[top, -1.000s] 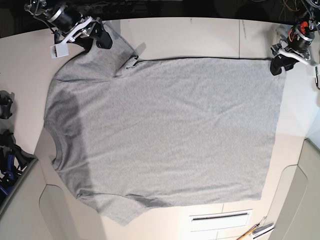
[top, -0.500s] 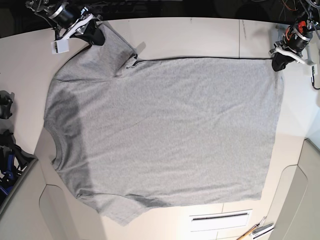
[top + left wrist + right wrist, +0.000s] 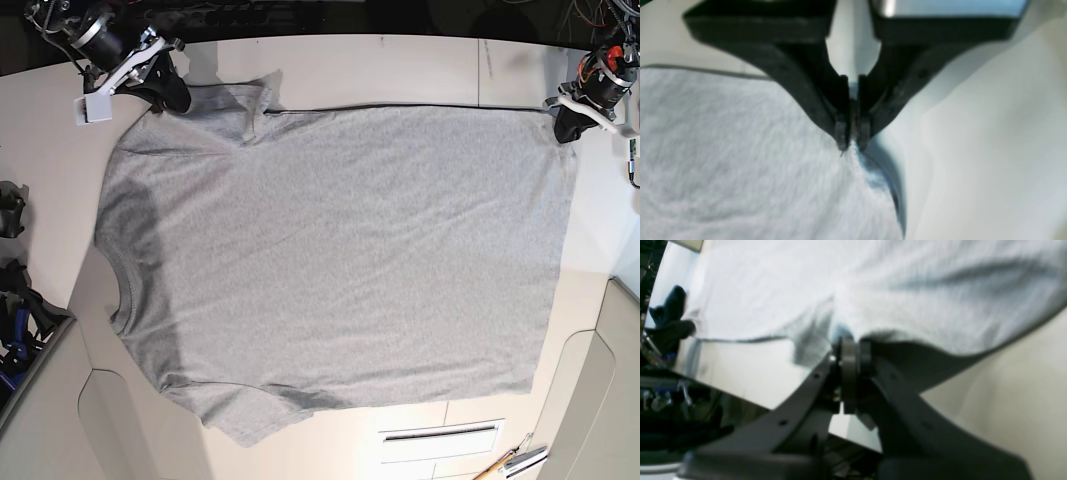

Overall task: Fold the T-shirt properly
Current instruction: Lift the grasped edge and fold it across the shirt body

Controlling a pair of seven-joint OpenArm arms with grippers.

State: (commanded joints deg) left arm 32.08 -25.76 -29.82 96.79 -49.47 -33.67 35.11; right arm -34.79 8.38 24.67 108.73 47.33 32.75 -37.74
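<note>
The heather-grey T-shirt (image 3: 330, 260) lies spread flat on the pale table, plain side up, with its collar at the left and its hem at the right. My left gripper (image 3: 566, 131) is at the far right corner of the hem, shut on the T-shirt's edge; in the left wrist view the left gripper (image 3: 850, 144) pinches grey cloth (image 3: 740, 166). My right gripper (image 3: 172, 100) holds the far left sleeve. In the right wrist view the right gripper (image 3: 850, 350) is shut on a fold of fabric (image 3: 907, 300).
The table (image 3: 400, 70) has seams and rounded panels at the front. A slotted panel (image 3: 440, 434) and some tools (image 3: 512, 462) lie at the front right. Dark equipment (image 3: 15, 300) stands off the left edge.
Both grippers have moved with the cloth, the left one only slightly rightward, the right one leftward and slightly toward the front. The far edge and sleeve are now stretched straighter and the whole shirt has shifted slightly away.
</note>
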